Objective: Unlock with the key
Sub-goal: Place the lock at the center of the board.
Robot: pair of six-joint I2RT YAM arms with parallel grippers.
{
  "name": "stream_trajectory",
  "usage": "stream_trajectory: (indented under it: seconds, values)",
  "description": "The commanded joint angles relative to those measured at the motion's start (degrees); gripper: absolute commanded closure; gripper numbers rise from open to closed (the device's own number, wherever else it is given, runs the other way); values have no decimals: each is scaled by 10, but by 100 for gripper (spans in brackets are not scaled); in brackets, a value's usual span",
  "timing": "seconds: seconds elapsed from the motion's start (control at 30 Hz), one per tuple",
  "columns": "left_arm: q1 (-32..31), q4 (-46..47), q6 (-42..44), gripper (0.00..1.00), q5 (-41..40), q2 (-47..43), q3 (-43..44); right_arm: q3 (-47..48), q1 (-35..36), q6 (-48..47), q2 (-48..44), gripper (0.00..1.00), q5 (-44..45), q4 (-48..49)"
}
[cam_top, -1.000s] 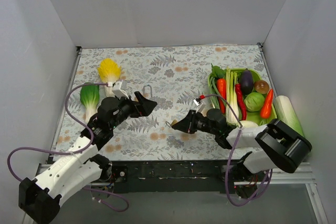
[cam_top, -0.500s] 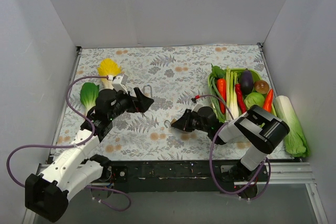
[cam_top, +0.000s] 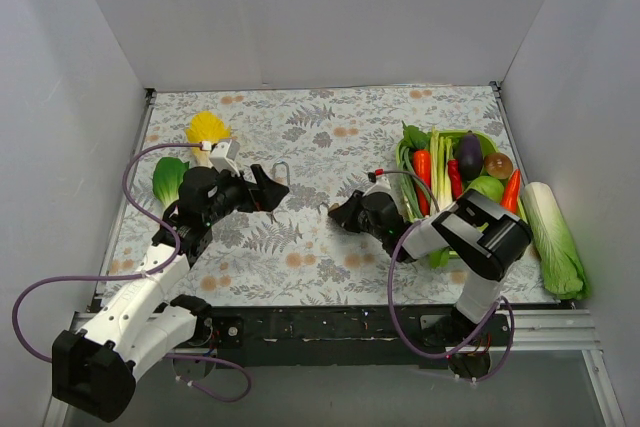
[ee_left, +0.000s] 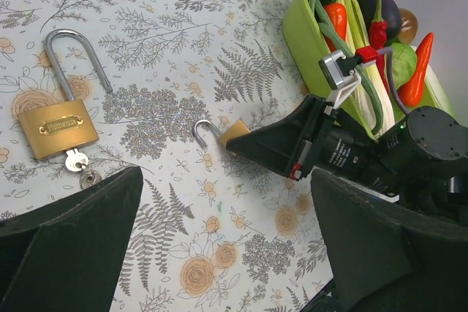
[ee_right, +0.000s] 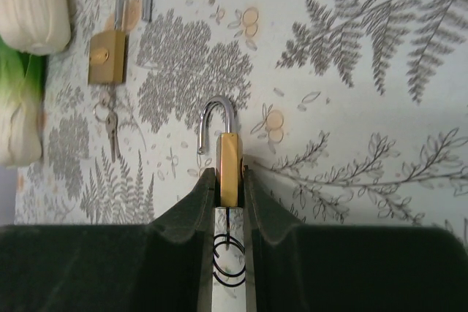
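The small lock [ee_left: 237,134] is clamped by its brass body between the fingers of the right gripper [ee_right: 229,180], well to the right of the big lock [ee_left: 57,129] and low over the cloth. Its shackle [ee_left: 201,131] is hooked free at one end, so it is judged to be already sprung. Wire rings are seen between the right fingers behind the body, but whether a key sits there cannot be told.

The left gripper [ee_left: 225,180] is spread wide and holds nothing, hanging above the cloth roughly over the big lock. A key [ee_left: 75,160] is seated in the underside of the big lock, which lies flat. One leg of its long shackle appears to be swung clear of the body.

If that key is the next thing to be worked, the left fingers should be brought down on either side of its bow, not its ring. The turn should be made about the key's own axis, so the loose body is not dragged. The right grip should be kept steady and clear of the big lock.
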Motion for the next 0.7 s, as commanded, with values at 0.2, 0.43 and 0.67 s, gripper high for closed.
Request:
stream_trajectory:
  seconds: [0.2,0.43,0.67]
  values:
    - [7,7,8,2,-5,-13,11,130,-20,20,69,99,180,-66]
    - [11,4,11,2,-12,-14,11,184,-40,35,108,66,180,-72]
    - [11,5,11,2,-11,-19,11,202,-43,17,93,40,187,-116]
